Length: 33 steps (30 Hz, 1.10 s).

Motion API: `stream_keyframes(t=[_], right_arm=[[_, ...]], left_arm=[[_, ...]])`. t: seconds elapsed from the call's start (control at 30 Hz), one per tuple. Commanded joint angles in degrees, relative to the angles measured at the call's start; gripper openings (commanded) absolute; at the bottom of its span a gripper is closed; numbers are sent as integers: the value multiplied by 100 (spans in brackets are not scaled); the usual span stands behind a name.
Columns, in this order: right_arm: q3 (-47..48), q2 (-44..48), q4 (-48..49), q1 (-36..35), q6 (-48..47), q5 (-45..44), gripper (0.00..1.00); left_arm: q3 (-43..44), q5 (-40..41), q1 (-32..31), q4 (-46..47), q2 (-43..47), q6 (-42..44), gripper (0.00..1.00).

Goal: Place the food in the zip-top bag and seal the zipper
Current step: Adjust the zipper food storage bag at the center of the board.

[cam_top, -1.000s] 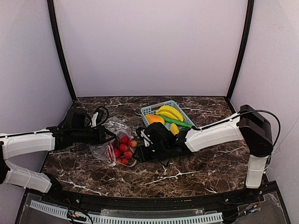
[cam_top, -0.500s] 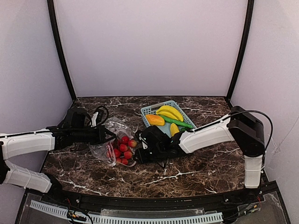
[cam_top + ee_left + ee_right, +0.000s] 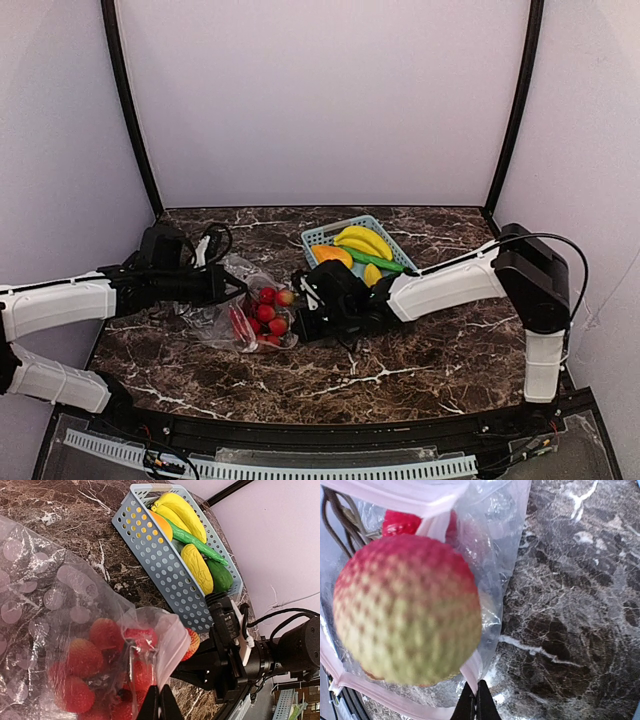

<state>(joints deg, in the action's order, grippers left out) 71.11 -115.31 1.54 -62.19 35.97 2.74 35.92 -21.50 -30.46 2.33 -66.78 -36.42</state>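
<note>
**Two pinches hold the bag open, one fruit on the lip**

My left gripper (image 3: 222, 287), fingers closed on the film, holds up the zip-top bag (image 3: 212, 318), which has red fruits (image 3: 262, 312) inside. A red-yellow fruit (image 3: 285, 297) sits at the mouth. There my right gripper (image 3: 303, 312) pinches the rim, fingers together. I judge it best to tip that fruit in before fetching the bananas (image 3: 362, 240) from the basket (image 3: 318, 236).

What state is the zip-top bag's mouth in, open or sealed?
Open. In the right wrist view the zipper has its two strips parted, and a red-green fruit sits between them.
</note>
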Motion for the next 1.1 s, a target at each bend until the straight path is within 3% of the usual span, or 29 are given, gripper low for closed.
stream_keyframes(t=[0.0, 0.33, 0.67, 0.93, 1.07], right_arm=[[-55, 831, -40, 66, -209, -245, 0], [225, 2249, -688, 37, -604, -788, 0], [413, 2101, -1042, 38, -535, -994, 0], [1488, 2262, -1563, 30, -846, -1028, 0], [1298, 2424, -1346, 34, -743, -1198, 0]], left_arm=[[619, 59, 80, -518, 145, 338, 1], [2022, 273, 84, -1731, 236, 1126, 1], [2110, 196, 88, -1812, 98, 1225, 1], [3767, -105, 89, -2682, -262, 1680, 1], [3770, -231, 88, -2692, -235, 1606, 1]])
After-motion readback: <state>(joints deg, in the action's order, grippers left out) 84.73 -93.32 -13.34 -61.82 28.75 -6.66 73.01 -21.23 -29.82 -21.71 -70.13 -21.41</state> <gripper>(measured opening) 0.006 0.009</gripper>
